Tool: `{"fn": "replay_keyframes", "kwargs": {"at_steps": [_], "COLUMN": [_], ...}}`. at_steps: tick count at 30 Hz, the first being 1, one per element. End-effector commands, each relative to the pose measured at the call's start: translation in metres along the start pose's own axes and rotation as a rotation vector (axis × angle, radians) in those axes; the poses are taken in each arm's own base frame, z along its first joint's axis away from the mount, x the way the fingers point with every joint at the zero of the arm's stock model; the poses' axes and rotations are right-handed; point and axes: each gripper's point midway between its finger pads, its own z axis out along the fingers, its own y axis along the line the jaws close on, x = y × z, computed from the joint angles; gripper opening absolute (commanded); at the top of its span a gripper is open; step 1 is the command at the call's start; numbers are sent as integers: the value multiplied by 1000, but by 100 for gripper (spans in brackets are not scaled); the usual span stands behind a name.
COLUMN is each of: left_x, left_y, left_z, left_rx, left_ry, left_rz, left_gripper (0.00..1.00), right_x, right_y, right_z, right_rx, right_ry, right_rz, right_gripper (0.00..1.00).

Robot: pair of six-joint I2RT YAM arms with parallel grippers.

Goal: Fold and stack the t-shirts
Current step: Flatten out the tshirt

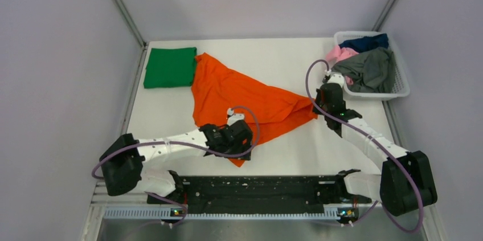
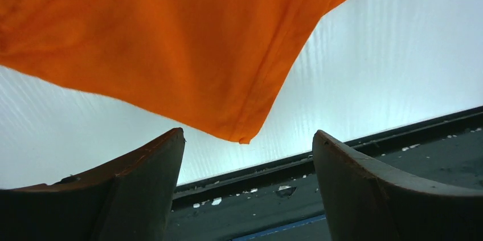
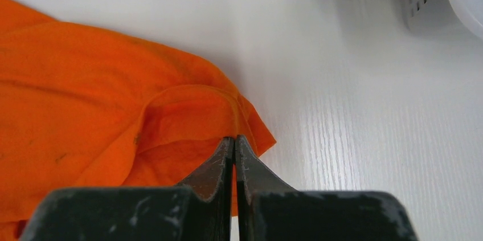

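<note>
Orange cloth takes up the middle of the white table (image 1: 285, 58): the orange t-shirt (image 1: 239, 96) lies spread out but skewed, drawn into a rough triangle with one corner toward the near edge and another stretched to the right. Just beside it, at the far left, the green t-shirt (image 1: 170, 67) sits folded into a neat rectangle. The grey (image 1: 370, 70), pink (image 1: 340, 54) and navy (image 1: 367, 41) shirts are bundled in the white lattice basket (image 1: 400, 90) at the far right.

We read this as the flattening step – the orange shirt is being laid out square, and no fold is made yet.

The left gripper (image 2: 248, 133) stands spread wide and holds nothing; the shirt's near corner lies just beyond its fingertips, not touching them. The right gripper (image 3: 234, 138) has its fingers pressed together, and a ridge of cloth runs up to their tips, so it seems to be pinching the shirt's right-hand edge.

Next, we judge, the left gripper needs to close on that near corner, so both arms can pull the cloth taut and even – gently, since thin cloth may slip from a shallow pinch.
</note>
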Motion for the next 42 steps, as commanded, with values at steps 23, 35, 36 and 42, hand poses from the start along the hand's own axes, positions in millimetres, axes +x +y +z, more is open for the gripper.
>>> {"fn": "replay_keyframes", "kwargs": {"at_steps": [23,35,36,42], "left_x": [38,-116,-135,-204], "left_y": [30,60,59,54], "left_z": [52,-93,-117,-243], "left_rx": [-353,-540,-523,-346], "left_ry": [134,-510,-595,-939], "left_rz": [-79,-201,-214,-222], "left_gripper": [24,0,0,0], "right_x": [-5,-64,-75,-139], "right_y": [6,23,25,40], "right_z": [-3,-56,-66,-138], "right_rx": [-47,-163,-180,-301], "right_ry": [-17,-172,-198,-367], "right_rz": [20,30,32,43], "right_gripper": [0,0,0,0]}}
